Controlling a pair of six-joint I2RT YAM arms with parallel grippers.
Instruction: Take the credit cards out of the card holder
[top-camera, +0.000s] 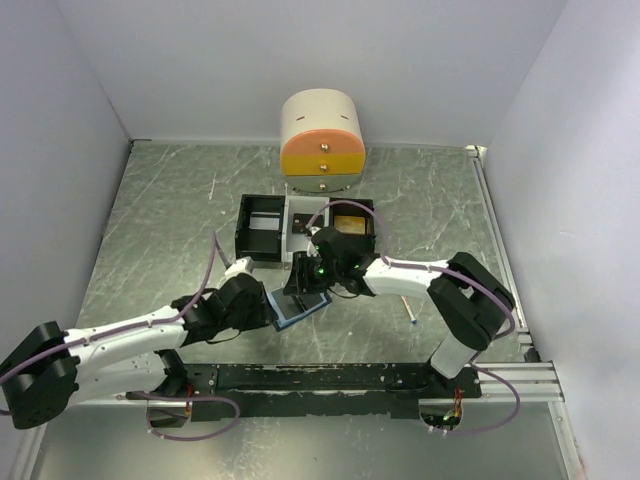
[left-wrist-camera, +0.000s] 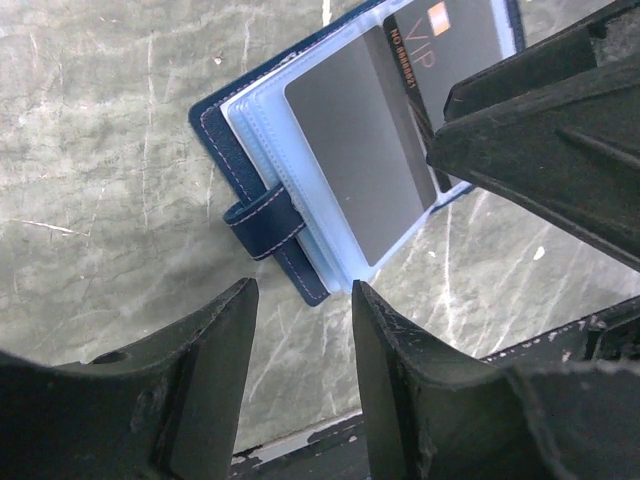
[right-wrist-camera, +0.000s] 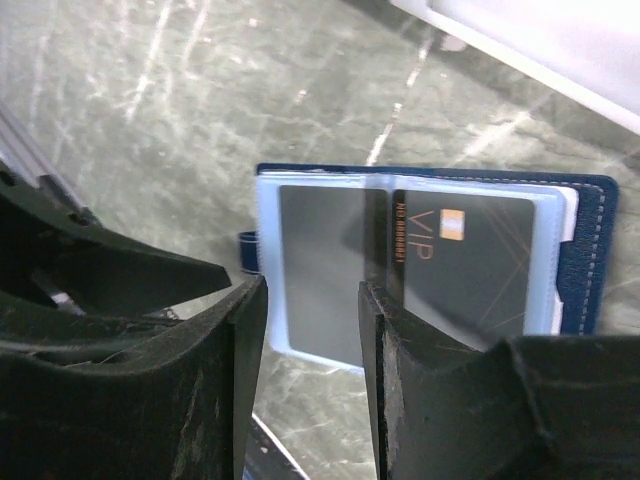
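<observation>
Two robot grippers poised at an open card holder, with the cards not yet drawn out.

The left gripper (left-wrist-camera: 303, 300) has its jaws parted and empty, just short of the card holder (left-wrist-camera: 255, 140) at its clasp edge. The right gripper (right-wrist-camera: 312, 300) hovers above the holder, jaws also apart and gripping nothing. The holder lies open with a grey card (left-wrist-camera: 355, 160) and a dark VIP card (right-wrist-camera: 465, 260) in its pockets. The next move likely needs one gripper to pin the holder while the other pinches a card's edge.
</observation>
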